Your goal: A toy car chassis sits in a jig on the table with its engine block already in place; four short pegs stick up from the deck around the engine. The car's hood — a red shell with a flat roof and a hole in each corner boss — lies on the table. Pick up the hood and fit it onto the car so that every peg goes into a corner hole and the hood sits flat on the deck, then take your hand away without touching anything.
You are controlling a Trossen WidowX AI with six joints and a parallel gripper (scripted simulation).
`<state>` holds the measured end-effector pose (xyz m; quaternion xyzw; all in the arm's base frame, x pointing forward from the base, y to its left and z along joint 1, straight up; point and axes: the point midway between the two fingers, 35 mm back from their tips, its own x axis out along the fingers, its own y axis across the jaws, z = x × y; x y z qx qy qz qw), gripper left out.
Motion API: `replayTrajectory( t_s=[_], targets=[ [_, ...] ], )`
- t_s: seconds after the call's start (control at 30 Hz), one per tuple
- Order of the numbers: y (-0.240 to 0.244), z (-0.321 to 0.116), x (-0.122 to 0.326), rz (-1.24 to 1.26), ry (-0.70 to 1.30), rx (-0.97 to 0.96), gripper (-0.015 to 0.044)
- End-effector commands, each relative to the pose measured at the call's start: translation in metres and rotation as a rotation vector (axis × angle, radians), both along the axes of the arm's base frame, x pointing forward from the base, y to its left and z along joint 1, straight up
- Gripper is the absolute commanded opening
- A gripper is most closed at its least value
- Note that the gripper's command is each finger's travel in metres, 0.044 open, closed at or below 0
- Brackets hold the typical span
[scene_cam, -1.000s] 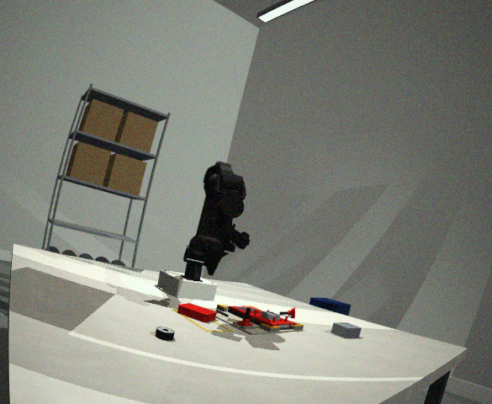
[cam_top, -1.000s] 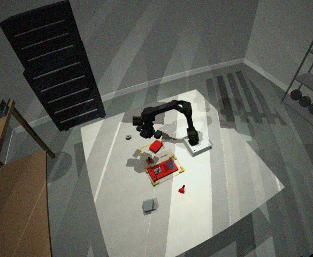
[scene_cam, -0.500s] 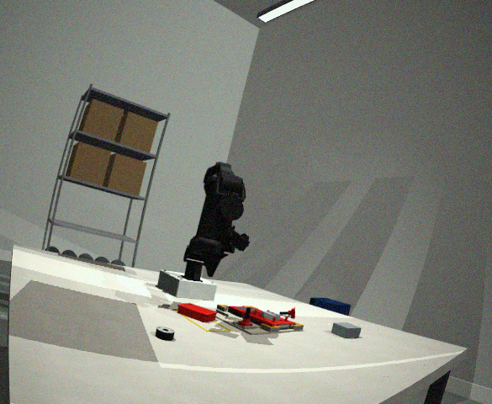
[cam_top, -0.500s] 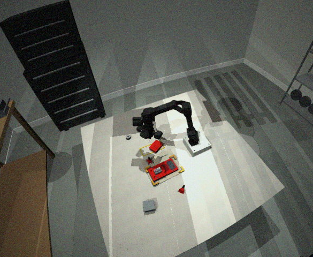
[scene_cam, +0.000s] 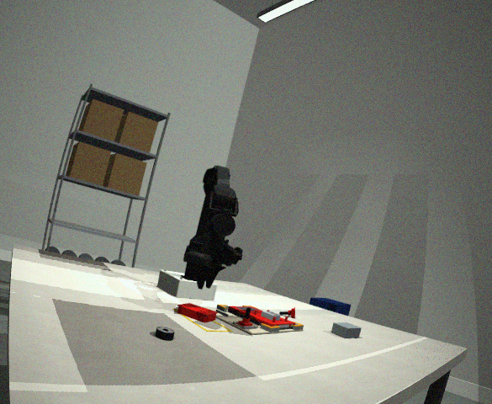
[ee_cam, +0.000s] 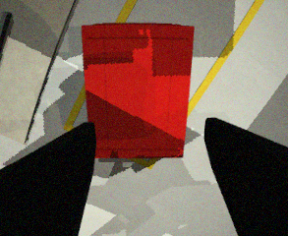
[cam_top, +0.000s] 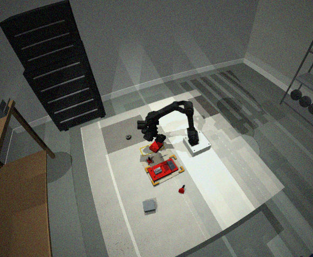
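Observation:
The red hood (cam_top: pixel 155 146) (scene_cam: pixel 197 311) (ee_cam: pixel 139 98) lies on the table partly over the yellow outline, its flat side facing the wrist camera. Its corner holes cannot be made out. My gripper (cam_top: pixel 159 138) (scene_cam: pixel 205 286) (ee_cam: pixel 150 130) is open and empty, above the hood. In the wrist view the fingertips show on either side of the hood's near end, the left one closer to its edge. The red chassis (cam_top: pixel 163 172) (scene_cam: pixel 237 309) sits in the jig with orange corners (cam_top: pixel 154 183) (scene_cam: pixel 269 327). The grey engine block (cam_top: pixel 157 169) (scene_cam: pixel 270 315) is on its deck; the pegs are barely visible.
A red piece with a dark upright (cam_top: pixel 150 159) (scene_cam: pixel 246 322) stands between hood and chassis. Another red piece (cam_top: pixel 181 190) (scene_cam: pixel 292 312) lies beyond the jig. A grey block (cam_top: pixel 149 205) (scene_cam: pixel 346 330) and a black ring (cam_top: pixel 128 136) (scene_cam: pixel 164 333) lie farther off.

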<state>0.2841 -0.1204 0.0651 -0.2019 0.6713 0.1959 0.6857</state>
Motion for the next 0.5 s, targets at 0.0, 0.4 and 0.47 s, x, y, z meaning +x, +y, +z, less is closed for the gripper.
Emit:
replayTrajectory(
  t_s=[0.0,0.4,0.47],
  targets=[
    [0.0013,-0.0104,-0.0093,-0.039,0.001,-0.001,0.0315],
    [0.0010,-0.0163,-0.0087,-0.039,0.001,-0.001,0.0440],
    [0.0010,-0.0177,-0.0086,-0.039,0.001,-0.001,0.0440]
  ],
)
